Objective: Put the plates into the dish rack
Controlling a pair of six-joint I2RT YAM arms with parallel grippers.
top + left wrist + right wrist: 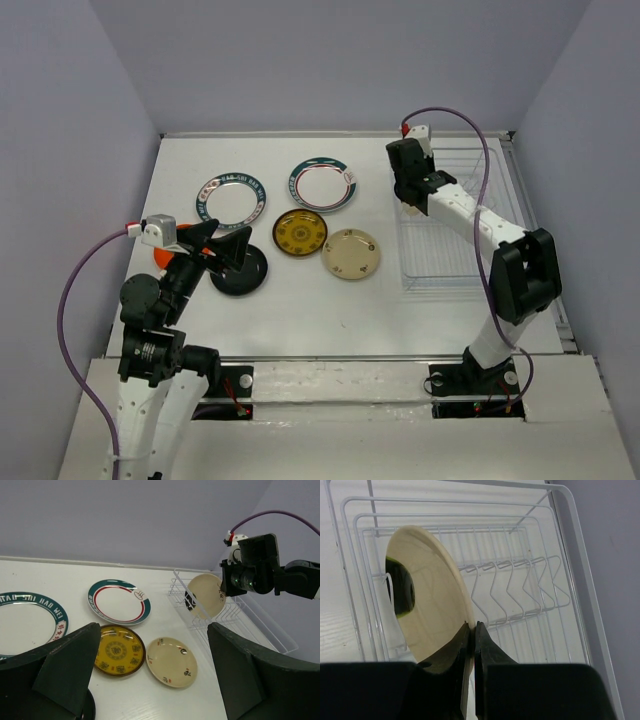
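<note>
Cream plate (430, 610) pinched by right jaws over dish rack (450, 240); left jaws spread; orange plate (159, 259) near-hidden

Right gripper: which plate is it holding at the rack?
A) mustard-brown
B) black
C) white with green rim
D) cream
D: the right gripper is pinched shut on the rim of a cream plate, held on edge at the end of the dish rack.

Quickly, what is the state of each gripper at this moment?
Left gripper: open, holding nothing.
Right gripper: closed on the rim of a cream plate, over the dish rack.
</note>
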